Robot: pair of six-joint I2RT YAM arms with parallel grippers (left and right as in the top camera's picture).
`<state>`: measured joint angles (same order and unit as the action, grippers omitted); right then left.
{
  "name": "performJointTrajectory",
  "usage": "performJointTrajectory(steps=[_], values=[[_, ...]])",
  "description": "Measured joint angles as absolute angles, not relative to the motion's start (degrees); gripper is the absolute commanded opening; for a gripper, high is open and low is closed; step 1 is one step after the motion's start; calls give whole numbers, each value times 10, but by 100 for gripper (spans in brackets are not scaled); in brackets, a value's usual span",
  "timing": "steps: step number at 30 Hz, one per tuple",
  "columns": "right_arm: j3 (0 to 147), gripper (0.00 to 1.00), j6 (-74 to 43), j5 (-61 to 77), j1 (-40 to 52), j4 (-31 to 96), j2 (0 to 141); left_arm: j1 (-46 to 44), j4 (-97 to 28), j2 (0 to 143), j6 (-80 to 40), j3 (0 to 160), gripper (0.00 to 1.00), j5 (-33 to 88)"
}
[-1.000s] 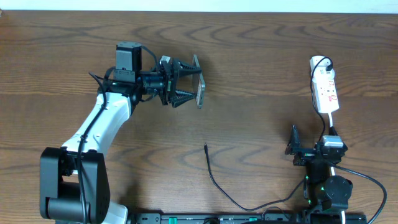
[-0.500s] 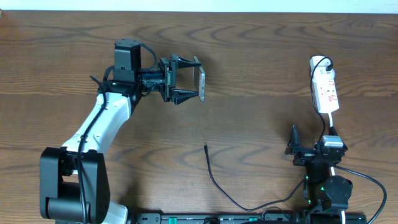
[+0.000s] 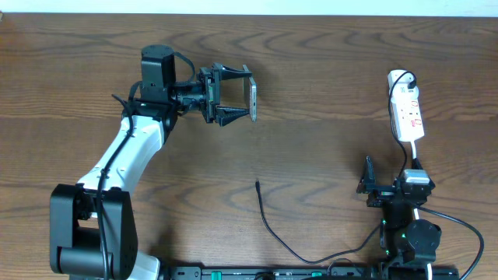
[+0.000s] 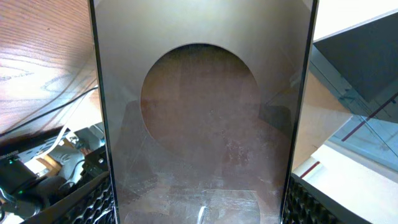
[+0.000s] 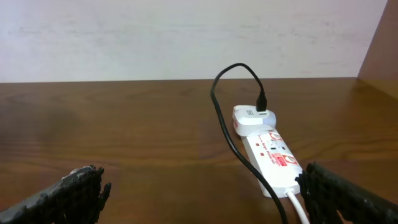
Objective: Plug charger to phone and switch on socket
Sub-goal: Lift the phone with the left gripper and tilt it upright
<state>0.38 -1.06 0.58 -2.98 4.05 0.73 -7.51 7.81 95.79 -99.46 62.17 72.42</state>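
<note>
Nearest the base, the right gripper (image 5: 202, 190) stays parked with its jaws spread wide and empty, and the charger (image 3: 267, 224) has not moved, its tip lying free on the table mid-board. Farther out, the left gripper (image 3: 243, 95), clamped across the phone (image 3: 252, 92), has rolled its wrist so the slab now stands squarer on edge. The plug-in probably comes next. The socket (image 3: 408, 113) sits untouched at far right.
</note>
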Motion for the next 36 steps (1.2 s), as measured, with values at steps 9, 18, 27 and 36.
performJointTrajectory(steps=[9, 18, 27, 36], values=[[4, 99, -11, 6, -30, 41, 7, -75, 79, 958, -1001, 622, 8, 732], [4, 99, -11, 6, -30, 41, 7, -75, 79, 958, -1003, 622, 8, 732], [4, 99, -11, 6, -30, 41, 7, -75, 79, 958, -1003, 622, 7, 731], [4, 99, -11, 6, -30, 41, 7, -75, 79, 958, -1002, 622, 8, 731]])
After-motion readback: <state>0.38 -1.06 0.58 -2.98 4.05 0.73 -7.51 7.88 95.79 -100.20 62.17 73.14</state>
